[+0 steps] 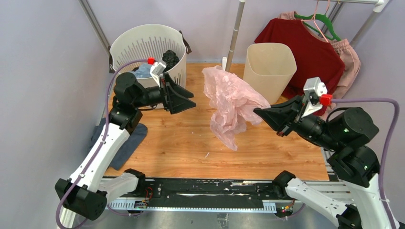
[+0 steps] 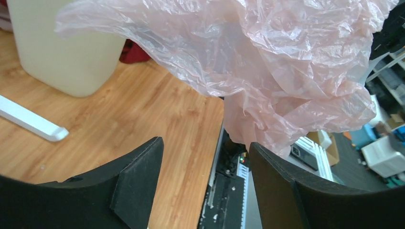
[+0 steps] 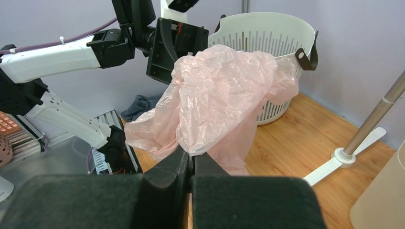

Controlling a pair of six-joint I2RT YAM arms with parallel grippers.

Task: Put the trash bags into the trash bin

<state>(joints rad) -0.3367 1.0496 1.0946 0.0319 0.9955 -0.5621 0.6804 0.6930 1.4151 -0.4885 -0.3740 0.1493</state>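
The pale-pink trash bag (image 1: 231, 102) hangs crumpled above the middle of the table, its tail drooping toward the wood. My right gripper (image 1: 258, 114) is shut on its right edge, and the pinched plastic shows in the right wrist view (image 3: 192, 155). The bag (image 3: 219, 90) billows in front of it. My left gripper (image 1: 191, 98) is open and empty, held left of the bag with a gap; in its wrist view the bag (image 2: 267, 62) fills the top, above the spread fingers (image 2: 138, 179). The cream-beige trash bin (image 1: 269, 67) stands upright at the back right, behind the bag.
A white slotted basket (image 1: 143, 45) with clothes stands at the back left. A grey pole (image 1: 234, 38) on a white foot (image 2: 33, 121) rises between basket and bin. A red garment (image 1: 310, 52) hangs at the back right. A blue-grey cloth (image 1: 131, 138) lies at the table's left edge.
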